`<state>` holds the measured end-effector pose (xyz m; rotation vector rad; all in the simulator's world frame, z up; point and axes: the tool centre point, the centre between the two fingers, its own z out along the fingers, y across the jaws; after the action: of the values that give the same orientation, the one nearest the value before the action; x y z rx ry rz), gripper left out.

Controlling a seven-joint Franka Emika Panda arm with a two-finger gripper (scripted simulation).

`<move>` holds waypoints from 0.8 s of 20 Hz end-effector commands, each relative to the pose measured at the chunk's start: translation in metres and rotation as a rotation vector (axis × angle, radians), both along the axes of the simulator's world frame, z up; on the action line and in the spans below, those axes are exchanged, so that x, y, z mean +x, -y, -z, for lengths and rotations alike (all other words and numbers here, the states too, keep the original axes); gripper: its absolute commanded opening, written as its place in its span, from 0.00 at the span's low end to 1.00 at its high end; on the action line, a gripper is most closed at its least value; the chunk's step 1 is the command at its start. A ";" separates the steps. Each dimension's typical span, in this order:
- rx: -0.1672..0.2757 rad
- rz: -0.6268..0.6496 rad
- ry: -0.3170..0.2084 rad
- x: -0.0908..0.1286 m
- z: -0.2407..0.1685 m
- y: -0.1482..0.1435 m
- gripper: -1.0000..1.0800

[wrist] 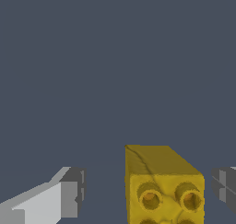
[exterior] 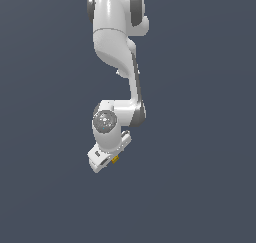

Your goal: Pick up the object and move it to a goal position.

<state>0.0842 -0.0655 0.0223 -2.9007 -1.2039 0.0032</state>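
The arm hangs over a plain grey counter [exterior: 200, 137], and the small yellow brick [exterior: 115, 159] shows just at the edge of the gripper [exterior: 107, 159], tucked against its underside. In the wrist view the brick [wrist: 163, 186] sits between the two fingers [wrist: 69, 191], studs facing the camera; it lies nearer the finger at one side than the other, and a clear gap shows on each side of it. So the fingers stand open around the brick and have hold of nothing yet, as far as these views tell. Whether the brick rests on the counter or is already off it I cannot tell. The step in hand looks like the grasp itself. To do it well, centre the brick between the fingers first, so that closing does not shove it sideways, then close squarely on its flat sides before lifting straight up. No box, tray or other container is visible, and no goal marker shows either.
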 end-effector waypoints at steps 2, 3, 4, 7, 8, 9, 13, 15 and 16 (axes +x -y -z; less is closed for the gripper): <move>0.000 0.000 0.002 0.002 0.000 0.000 0.96; 0.000 0.000 0.002 0.002 0.000 0.000 0.00; 0.000 0.000 0.002 0.002 0.000 0.000 0.00; 0.000 0.000 0.002 0.002 0.000 0.000 0.00; 0.000 0.000 0.002 0.002 0.000 0.000 0.00; 0.000 0.000 0.002 0.002 0.000 0.000 0.00; 0.000 0.000 0.002 0.001 0.000 0.000 0.00; 0.000 0.003 0.002 0.002 -0.001 0.000 0.00; 0.000 0.006 0.003 0.002 -0.003 0.001 0.00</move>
<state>0.0856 -0.0658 0.0230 -2.9027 -1.2001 0.0018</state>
